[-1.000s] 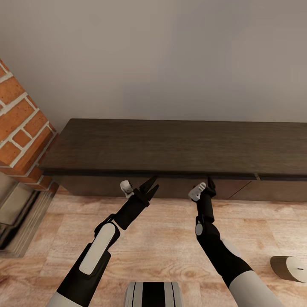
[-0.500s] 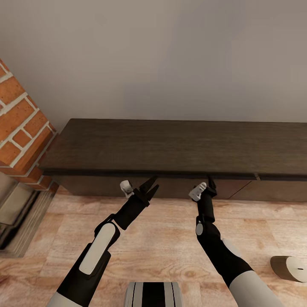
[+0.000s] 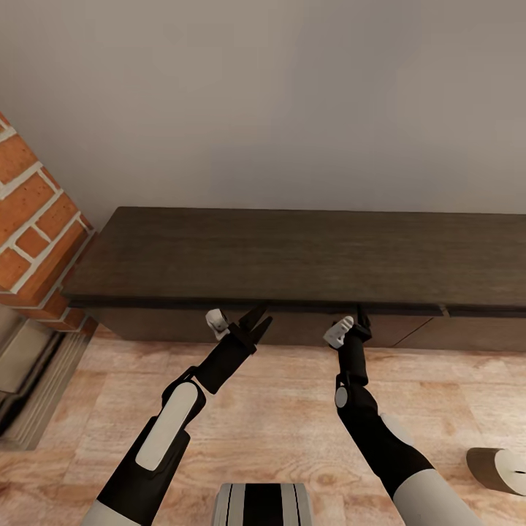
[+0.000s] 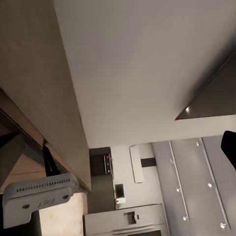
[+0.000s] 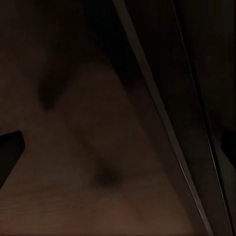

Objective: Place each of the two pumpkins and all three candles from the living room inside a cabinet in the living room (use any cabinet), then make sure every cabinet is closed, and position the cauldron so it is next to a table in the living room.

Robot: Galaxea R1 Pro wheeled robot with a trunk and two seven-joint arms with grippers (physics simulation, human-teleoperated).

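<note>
Brick (image 3: 33, 241) of a chimney side stands at the left of the head view, touching the left end of the cabinet (image 3: 292, 256); a plain grey wall (image 3: 292, 102) rises behind the cabinet, and pale wood floor (image 3: 277, 409) lies before it; nothing stands between the arms and the cabinet front. A candle (image 3: 500, 469) stands upright on the floor at the right edge, well apart from both arms (its wick end faces up). The cabinet's drawer fronts sit flush under the top, with a thin seam near the right.

The left wrist view looks along the cabinet's edge (image 4: 59, 123) toward a far kitchen with a refrigerator (image 4: 128, 221); the right wrist view gives dark wood (image 5: 98, 147) close up, with a slanting seam.

The left claw (image 3: 257, 321) hangs just before the cabinet front under the top's lip, its two fingers spread a little with nothing between them; the right claw (image 3: 361, 318) is at the same lip, and whether it is spread or closed I cannot tell.
</note>
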